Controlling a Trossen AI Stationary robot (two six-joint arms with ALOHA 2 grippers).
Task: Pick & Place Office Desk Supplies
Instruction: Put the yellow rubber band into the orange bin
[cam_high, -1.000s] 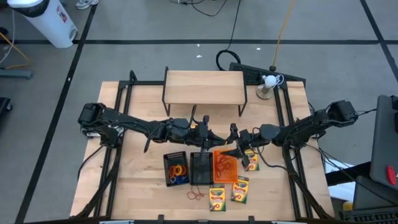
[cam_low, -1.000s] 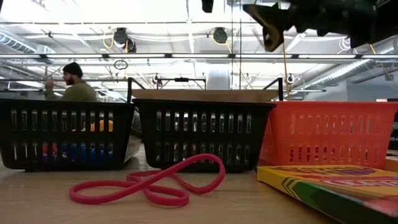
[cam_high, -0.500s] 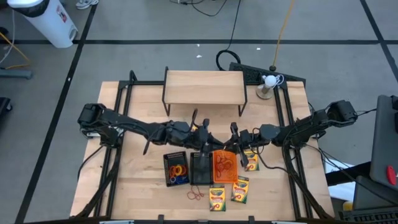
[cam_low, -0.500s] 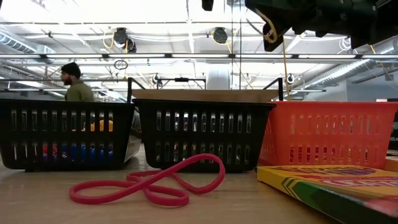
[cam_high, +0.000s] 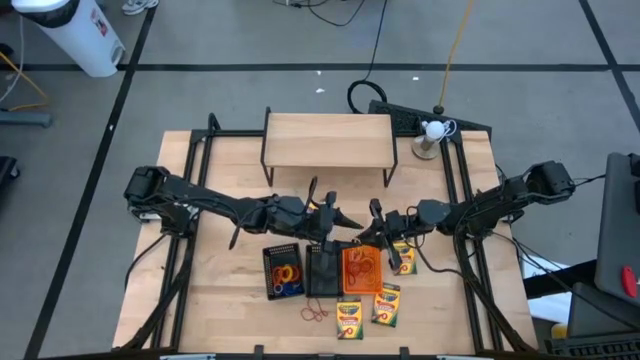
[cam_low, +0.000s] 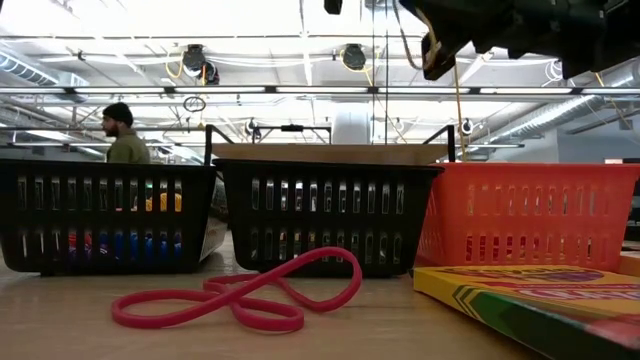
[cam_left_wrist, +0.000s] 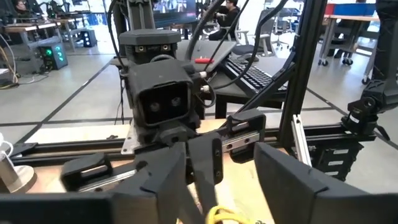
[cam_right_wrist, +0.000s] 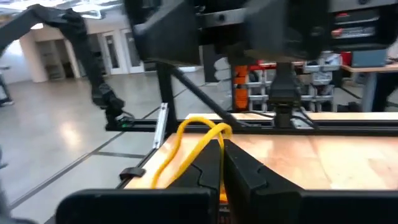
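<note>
- The right gripper (cam_right_wrist: 221, 158) has its fingers pinched together on a yellow rubber band (cam_right_wrist: 186, 140); both wrist cameras show the looped band.
- The left gripper (cam_high: 335, 222) hangs facing it with fingers apart, holding nothing.
- From above, both meet over the orange tray (cam_high: 362, 268), beside two black trays (cam_high: 282, 272).
- The table-level camera shows a red rubber band (cam_low: 240, 292) and a crayon box (cam_low: 520, 305) lying in front.
</note>
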